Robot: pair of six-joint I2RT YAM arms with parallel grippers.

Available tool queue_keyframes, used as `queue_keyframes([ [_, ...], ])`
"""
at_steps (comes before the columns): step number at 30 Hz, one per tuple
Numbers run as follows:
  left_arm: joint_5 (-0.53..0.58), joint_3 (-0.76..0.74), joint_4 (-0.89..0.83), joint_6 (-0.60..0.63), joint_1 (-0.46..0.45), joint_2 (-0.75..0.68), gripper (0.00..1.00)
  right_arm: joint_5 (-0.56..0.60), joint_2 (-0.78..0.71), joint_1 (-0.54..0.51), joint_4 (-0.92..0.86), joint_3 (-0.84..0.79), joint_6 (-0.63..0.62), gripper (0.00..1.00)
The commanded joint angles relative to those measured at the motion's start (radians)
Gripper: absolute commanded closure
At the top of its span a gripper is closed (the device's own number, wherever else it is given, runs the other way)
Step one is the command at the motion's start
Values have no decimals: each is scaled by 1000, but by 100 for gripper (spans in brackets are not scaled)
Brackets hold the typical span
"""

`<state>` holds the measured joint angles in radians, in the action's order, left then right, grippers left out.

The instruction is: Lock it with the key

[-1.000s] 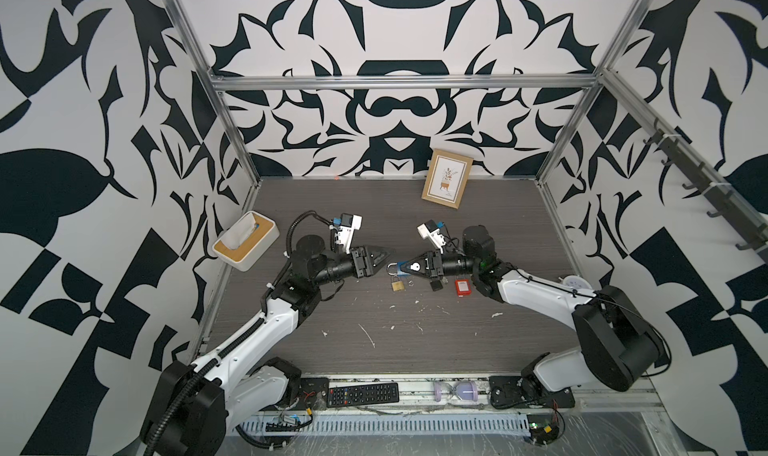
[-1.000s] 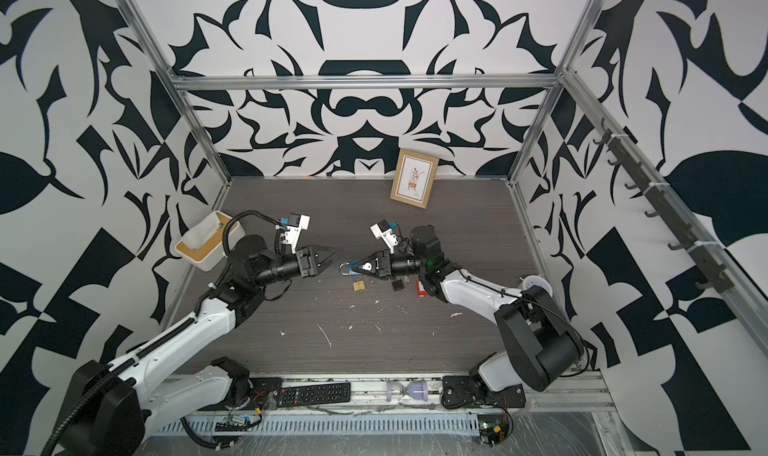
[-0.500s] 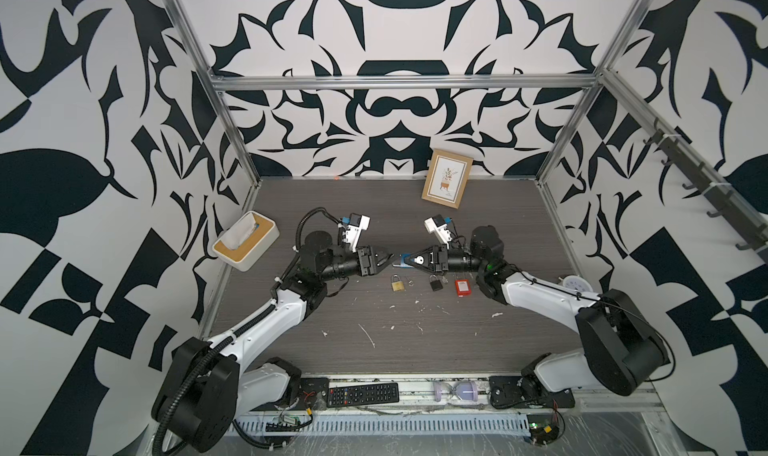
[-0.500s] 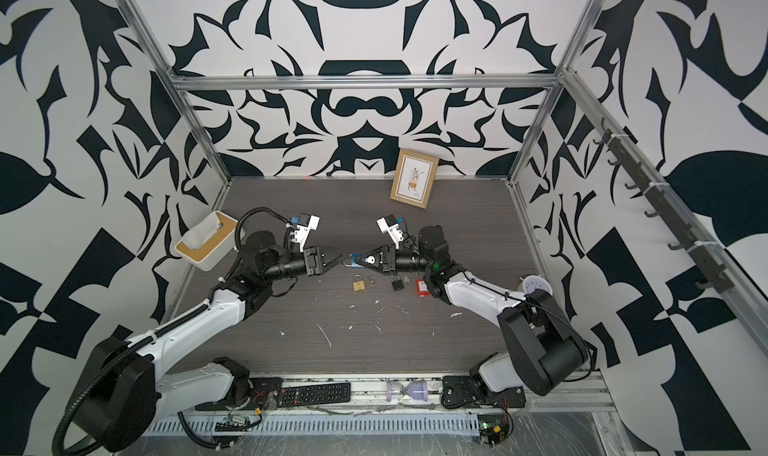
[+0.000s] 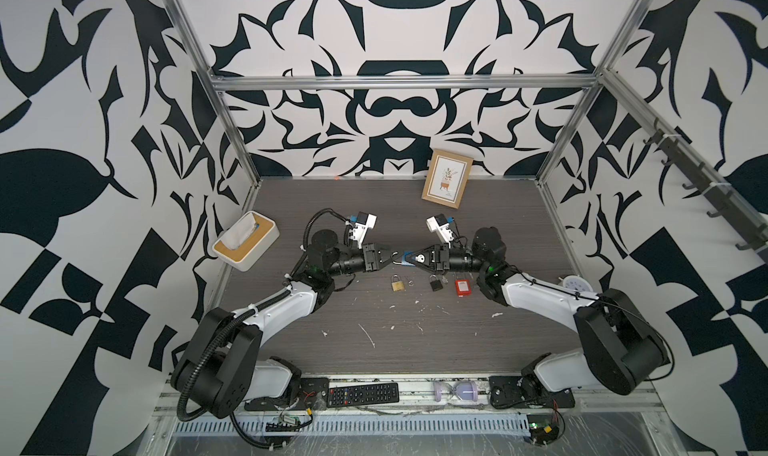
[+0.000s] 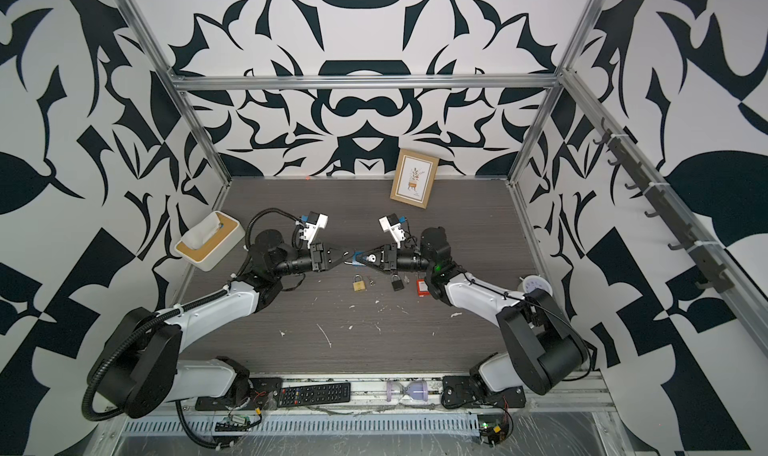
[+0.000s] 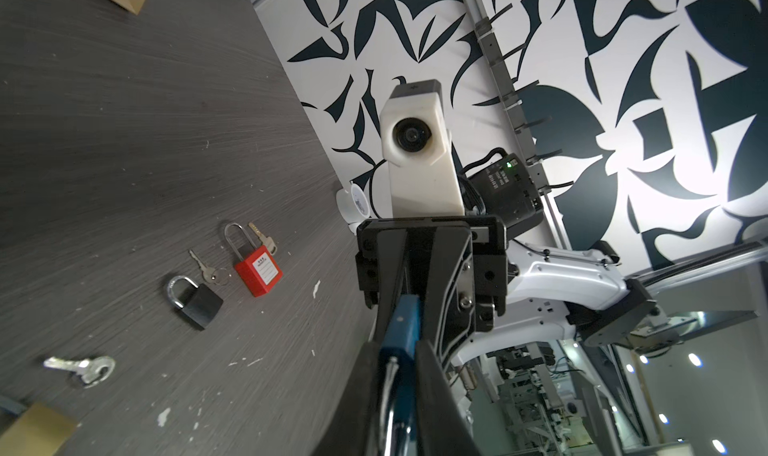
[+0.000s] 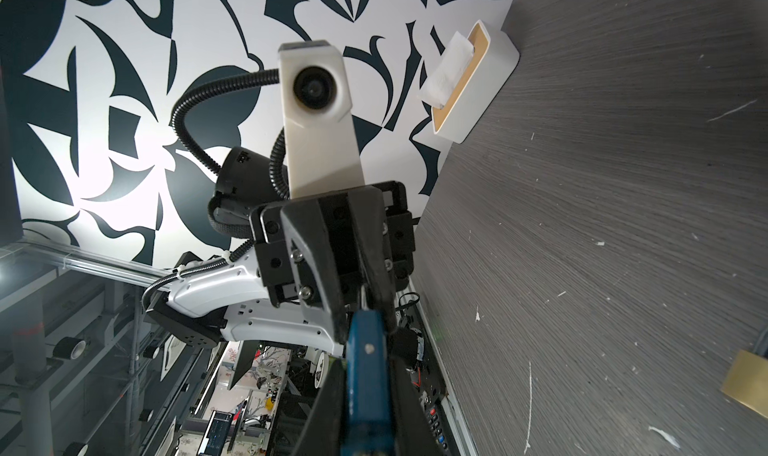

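Counted four padlocks: blue padlock [image 7: 401, 333], brass padlock [image 5: 398, 284], black padlock [image 7: 199, 304], red padlock [image 7: 258, 273]. Four keys [image 7: 83, 366] [image 7: 202, 267] [image 7: 262, 237]. One each: tissue box [image 5: 245, 246], picture frame [image 5: 446, 182], remote [image 5: 363, 394], hourglass [image 5: 460, 390], clock [image 5: 577, 284].

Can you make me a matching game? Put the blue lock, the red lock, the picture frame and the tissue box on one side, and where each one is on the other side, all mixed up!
Things
1. blue lock
2. red lock
3. picture frame
4. tissue box

Places
A. leaning on the back wall
B. lying on the table, near the black lock
C. held up off the table
D. by the side wall on the left arm's side

Pairs: 1-C, 2-B, 3-A, 4-D
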<state>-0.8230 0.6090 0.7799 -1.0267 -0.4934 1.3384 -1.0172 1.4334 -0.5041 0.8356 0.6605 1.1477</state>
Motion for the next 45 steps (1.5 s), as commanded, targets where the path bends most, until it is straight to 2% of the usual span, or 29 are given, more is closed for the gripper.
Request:
queue_keyframes([
  [1,-15,-21,33,-15,-8,2,97,6,-7,-3,88,19,-8,100],
  [2,-13,-23,33,-17,-8,0,100,10,-4,-4,88,18,-11,100],
  [7,-7,-31,51,-38,-7,-4,100,24,-6,5,83,12,-9,100],
  [13,38,-51,60,-58,9,-17,100,41,-24,38,98,-14,16,84],
  [23,61,-66,82,-78,26,-21,100,35,-41,49,108,-36,30,77],
  [27,65,-71,84,-82,33,-30,100,35,-51,50,105,-48,30,77],
  [30,59,-65,98,-94,34,-20,100,39,-41,51,127,-49,34,81],
  [37,42,-60,180,-146,34,20,100,19,21,50,290,-59,129,74],
  [45,33,-59,239,-176,33,50,100,13,66,43,353,-49,161,73],
])
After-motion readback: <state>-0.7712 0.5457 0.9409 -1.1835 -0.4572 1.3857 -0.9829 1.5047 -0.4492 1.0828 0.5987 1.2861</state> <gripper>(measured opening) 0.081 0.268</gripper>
